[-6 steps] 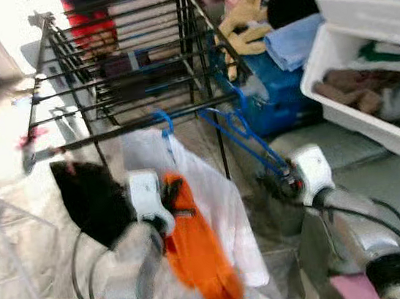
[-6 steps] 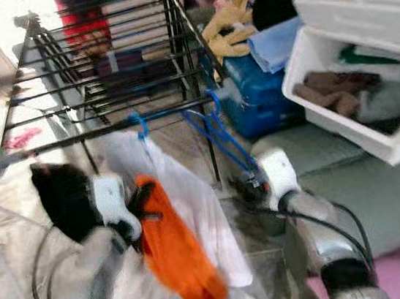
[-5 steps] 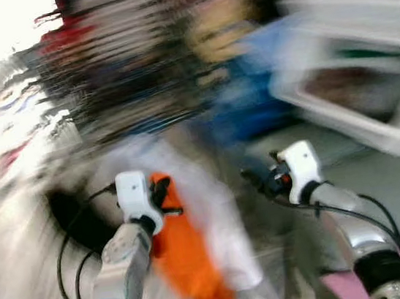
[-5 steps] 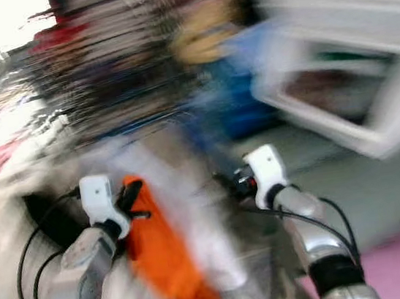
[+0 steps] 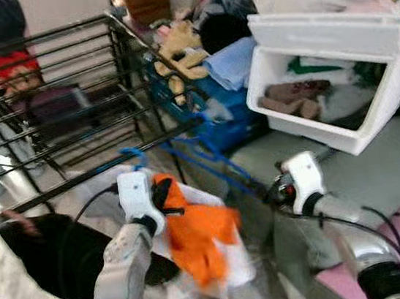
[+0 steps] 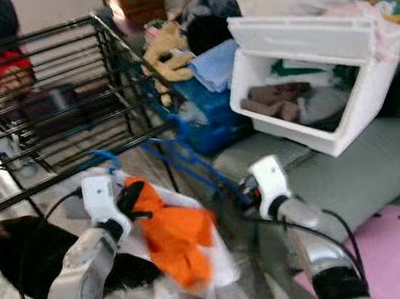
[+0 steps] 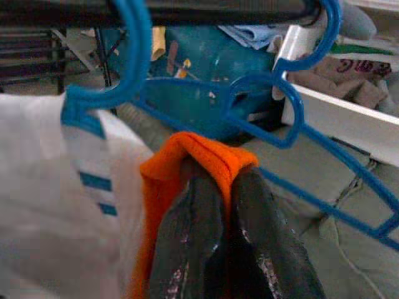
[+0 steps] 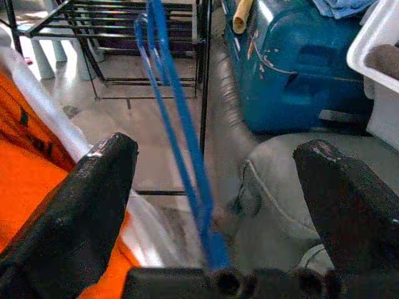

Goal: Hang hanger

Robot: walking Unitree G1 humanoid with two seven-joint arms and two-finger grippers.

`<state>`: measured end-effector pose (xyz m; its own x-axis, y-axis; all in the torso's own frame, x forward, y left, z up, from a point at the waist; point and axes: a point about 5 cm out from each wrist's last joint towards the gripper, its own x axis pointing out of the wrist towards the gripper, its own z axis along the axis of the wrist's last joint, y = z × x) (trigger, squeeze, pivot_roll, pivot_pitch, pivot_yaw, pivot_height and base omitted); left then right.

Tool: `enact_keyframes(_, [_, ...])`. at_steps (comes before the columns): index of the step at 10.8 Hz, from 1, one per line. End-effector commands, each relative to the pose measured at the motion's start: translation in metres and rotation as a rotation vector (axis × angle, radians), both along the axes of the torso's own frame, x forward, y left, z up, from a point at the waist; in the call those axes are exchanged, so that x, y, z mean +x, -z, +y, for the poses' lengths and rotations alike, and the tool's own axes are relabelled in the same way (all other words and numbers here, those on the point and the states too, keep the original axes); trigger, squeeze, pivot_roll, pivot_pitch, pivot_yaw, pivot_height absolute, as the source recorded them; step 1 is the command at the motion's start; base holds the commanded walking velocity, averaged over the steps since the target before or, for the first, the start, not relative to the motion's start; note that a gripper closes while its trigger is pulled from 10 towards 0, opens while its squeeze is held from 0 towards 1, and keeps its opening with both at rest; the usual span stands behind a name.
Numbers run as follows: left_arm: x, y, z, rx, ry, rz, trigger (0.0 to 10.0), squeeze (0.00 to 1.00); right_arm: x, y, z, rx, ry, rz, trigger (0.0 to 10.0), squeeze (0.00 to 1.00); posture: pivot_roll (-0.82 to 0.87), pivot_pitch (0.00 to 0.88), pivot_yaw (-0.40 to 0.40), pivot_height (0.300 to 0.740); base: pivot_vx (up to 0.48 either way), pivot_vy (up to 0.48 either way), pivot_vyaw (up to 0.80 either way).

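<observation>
Black drying rack [image 5: 69,108] spans far left. White bin [image 5: 326,96] w/ clothes sits far right on grey cushion [image 5: 379,163]; blue case [image 5: 229,116] between them. White garment [image 7: 56,205] hangs on a blue hanger hooked on rack's near rail. Empty blue hanger [image 8: 181,137], hook at the near rail (hook tip hard to see), long axis slanting from rail toward right gripper [image 8: 212,205], fingers spread wide either side. Left gripper [image 7: 227,205] is pinching orange cloth [image 5: 197,238], centre near.
</observation>
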<state>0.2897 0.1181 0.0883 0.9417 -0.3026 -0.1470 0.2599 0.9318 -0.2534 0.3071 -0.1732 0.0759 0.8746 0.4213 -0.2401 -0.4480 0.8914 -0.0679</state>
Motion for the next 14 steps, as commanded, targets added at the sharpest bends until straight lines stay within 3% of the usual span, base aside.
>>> enact_keyframes(1, [0.0017,-0.0065,-0.0075,0.000,0.018,-0.022,10.0,0.00,0.0008,-0.0041,-0.0070,-0.009,0.017,-0.013,10.0,0.00,-0.17,0.000,0.058,0.740,0.000,0.000,0.00])
enact_keyframes(8, [0.0027,-0.0123,-0.0106,-0.003,0.038,-0.046,10.0,0.00,0.0013,-0.0099,-0.0043,-0.012,0.010,-0.047,10.0,0.00,-0.16,0.000,0.065,0.740,0.000,0.000,0.00])
enact_keyframes(12, [0.0020,-0.0127,-0.0104,0.002,0.049,-0.053,10.0,0.00,0.0007,-0.0112,-0.0012,-0.017,0.001,-0.059,10.0,0.00,-0.17,0.000,0.066,0.740,0.000,0.000,0.68])
enact_keyframes(14, [0.0023,-0.0125,-0.0108,0.003,0.050,-0.053,10.0,0.00,0.0006,-0.0110,-0.0012,-0.026,0.002,-0.062,10.0,0.00,-0.17,0.000,0.065,0.740,0.000,0.000,0.00])
